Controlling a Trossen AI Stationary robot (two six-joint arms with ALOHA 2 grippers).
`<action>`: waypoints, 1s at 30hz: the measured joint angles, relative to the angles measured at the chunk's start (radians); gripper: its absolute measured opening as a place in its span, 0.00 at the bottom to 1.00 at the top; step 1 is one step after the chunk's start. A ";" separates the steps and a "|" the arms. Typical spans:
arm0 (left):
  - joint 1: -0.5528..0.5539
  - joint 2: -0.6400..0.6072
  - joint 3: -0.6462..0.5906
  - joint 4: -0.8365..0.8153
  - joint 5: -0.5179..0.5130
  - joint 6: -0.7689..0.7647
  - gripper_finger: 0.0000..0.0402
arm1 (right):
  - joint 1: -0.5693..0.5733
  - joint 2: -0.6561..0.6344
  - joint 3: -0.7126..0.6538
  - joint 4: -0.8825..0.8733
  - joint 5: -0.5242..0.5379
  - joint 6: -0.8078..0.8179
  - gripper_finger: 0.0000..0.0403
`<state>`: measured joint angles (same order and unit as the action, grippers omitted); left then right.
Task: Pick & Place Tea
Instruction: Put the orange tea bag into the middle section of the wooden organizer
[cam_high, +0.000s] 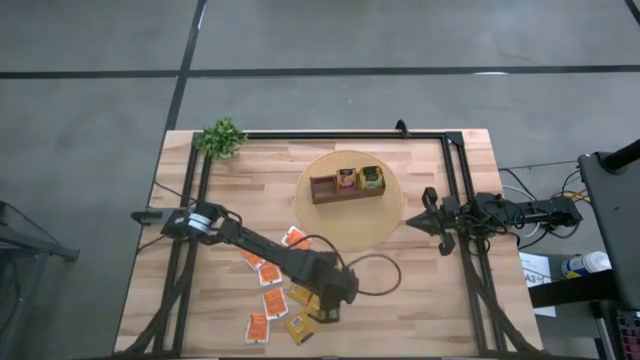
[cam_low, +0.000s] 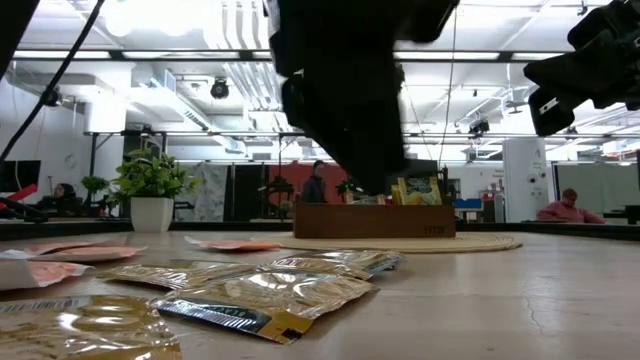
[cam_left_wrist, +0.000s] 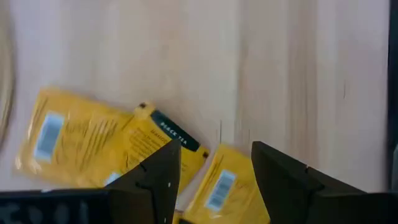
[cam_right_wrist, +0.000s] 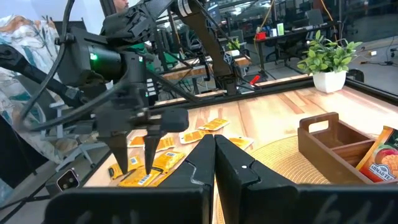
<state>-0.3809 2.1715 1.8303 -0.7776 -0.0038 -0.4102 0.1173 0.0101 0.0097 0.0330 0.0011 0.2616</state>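
High view: wooden worktop (cam_high: 420, 300) w/ black frame rails along edges. Round woven mat (cam_high: 335, 232) sits centre-back; brown wooden box (cam_high: 345, 187) on it, 3 compartments, left one bare, middle holds an orange-labelled sachet, right a yellow one. Small potted plant (cam_high: 222, 137) at back-left corner.

Left arm reaches diagonally from left edge to front-centre; left end effector (cam_high: 330, 312) low over the sachet scatter. Left wrist view: its fingers (cam_left_wrist: 158, 183) parted fairly wide, pointing down, nothing gripped; they straddle a yellow sachet (cam_left_wrist: 227, 186), another yellow sachet (cam_left_wrist: 99, 146) w/ dark label just beside it. Can't tell if tips touch the packet.

Right arm parked at right side, near mat edge; right end effector (cam_high: 428, 215) pinched fully closed, holding nothing (right wrist view: fingers (cam_right_wrist: 239, 177) pressed together).

Tea (cam_high: 272, 274): loose sachets flat on worktop, front-centre, left of and under the left end effector. Orange-and-white ones toward the back-left of the cluster, yellow ones nearer the end effector and front edge. Some overlap.

Low view: yellow foil sachets (cam_low: 270, 295) closest, orange ones (cam_low: 75, 252) to the left; people in room behind, far off.
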 joint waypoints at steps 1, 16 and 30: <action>0.000 0.000 -0.004 -0.001 0.002 0.074 0.48 | 0.000 0.000 0.000 0.000 0.000 0.000 0.02; 0.004 0.000 -0.065 0.022 -0.013 0.332 0.58 | 0.000 0.000 0.000 0.000 0.000 0.000 0.02; 0.035 0.000 -0.100 0.025 -0.051 0.486 0.69 | 0.000 0.000 0.000 0.000 0.000 0.000 0.02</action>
<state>-0.3458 2.1715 1.7299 -0.7528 -0.0544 0.0762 0.1173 0.0101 0.0097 0.0330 0.0011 0.2615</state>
